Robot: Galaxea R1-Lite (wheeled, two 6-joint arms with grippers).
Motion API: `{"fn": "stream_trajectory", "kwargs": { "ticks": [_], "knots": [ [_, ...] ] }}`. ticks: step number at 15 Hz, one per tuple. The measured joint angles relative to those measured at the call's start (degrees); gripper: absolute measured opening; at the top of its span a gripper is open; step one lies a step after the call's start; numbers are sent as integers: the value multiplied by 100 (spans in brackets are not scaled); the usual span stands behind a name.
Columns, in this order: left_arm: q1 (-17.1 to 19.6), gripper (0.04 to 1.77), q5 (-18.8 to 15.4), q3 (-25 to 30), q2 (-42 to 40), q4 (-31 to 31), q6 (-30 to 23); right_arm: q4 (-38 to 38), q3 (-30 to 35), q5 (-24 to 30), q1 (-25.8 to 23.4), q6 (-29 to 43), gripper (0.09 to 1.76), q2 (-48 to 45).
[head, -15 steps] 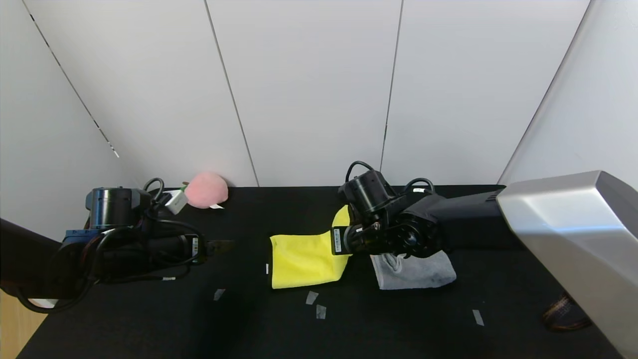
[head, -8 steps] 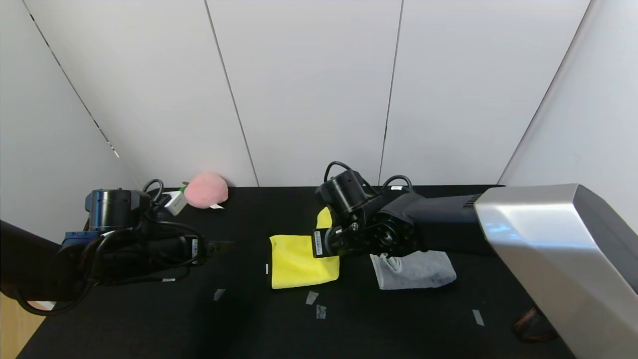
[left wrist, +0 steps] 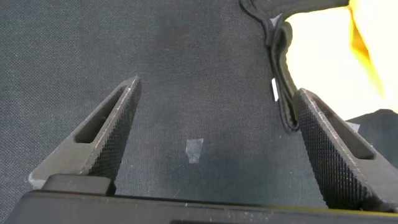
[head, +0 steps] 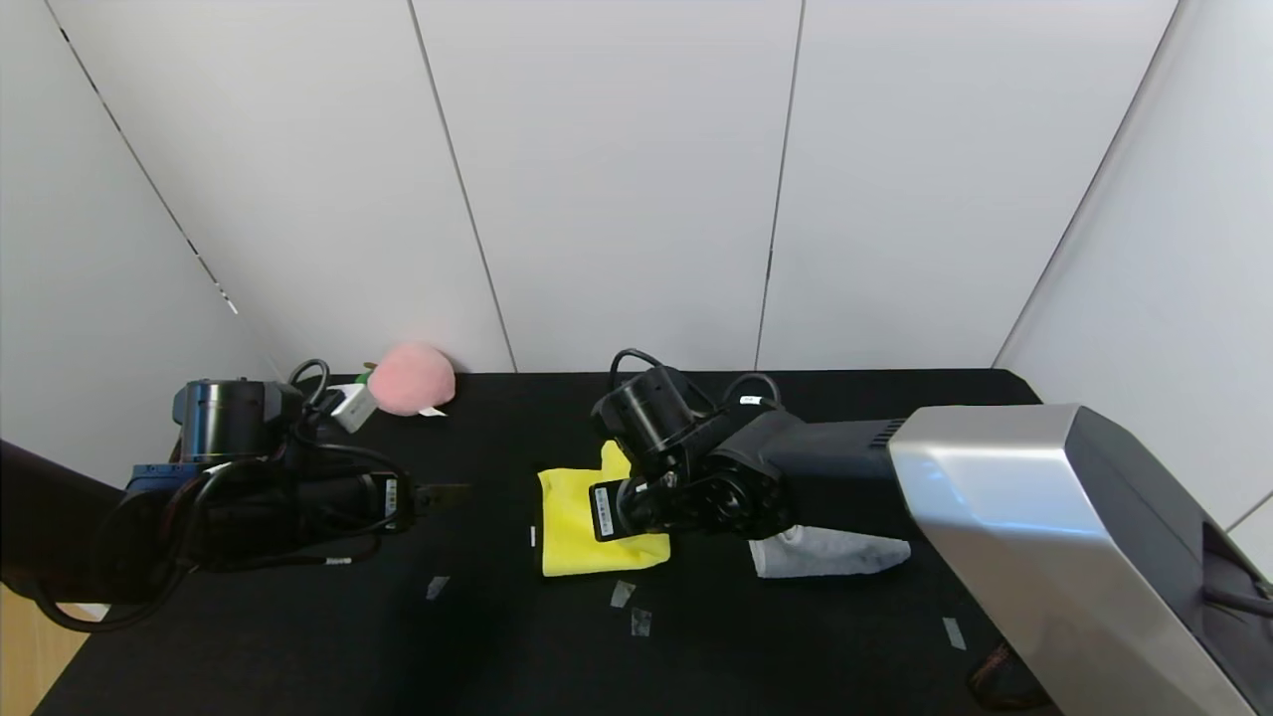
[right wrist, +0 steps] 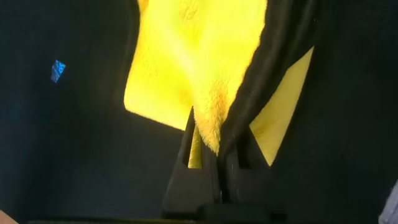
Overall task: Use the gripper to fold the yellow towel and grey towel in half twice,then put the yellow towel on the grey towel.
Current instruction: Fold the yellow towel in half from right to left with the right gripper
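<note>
The yellow towel (head: 577,522) lies folded on the black table (head: 696,646) at the middle. My right gripper (head: 609,509) is shut on the yellow towel's edge (right wrist: 214,121) and holds it over the folded part. The grey towel (head: 830,552) lies folded just right of it, partly hidden behind the right arm. My left gripper (head: 443,492) is open and empty, low over the table left of the yellow towel; its edge shows beside one finger in the left wrist view (left wrist: 323,50).
A pink plush (head: 411,379) sits at the back left. Small tape scraps (head: 630,607) lie on the table in front of the towels. White walls close the back and right.
My right gripper has moved left with the yellow towel's edge, drawing it over the rest so the towel looks narrower. The left arm has not moved.
</note>
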Motion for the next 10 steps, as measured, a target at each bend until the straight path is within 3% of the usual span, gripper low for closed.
{"fn": "stream_trajectory", "kwargs": {
  "ticks": [10],
  "knots": [
    [-79,172,2,74,0,-11,6,-283,-40,22,127,-123,17,249]
  ]
}}
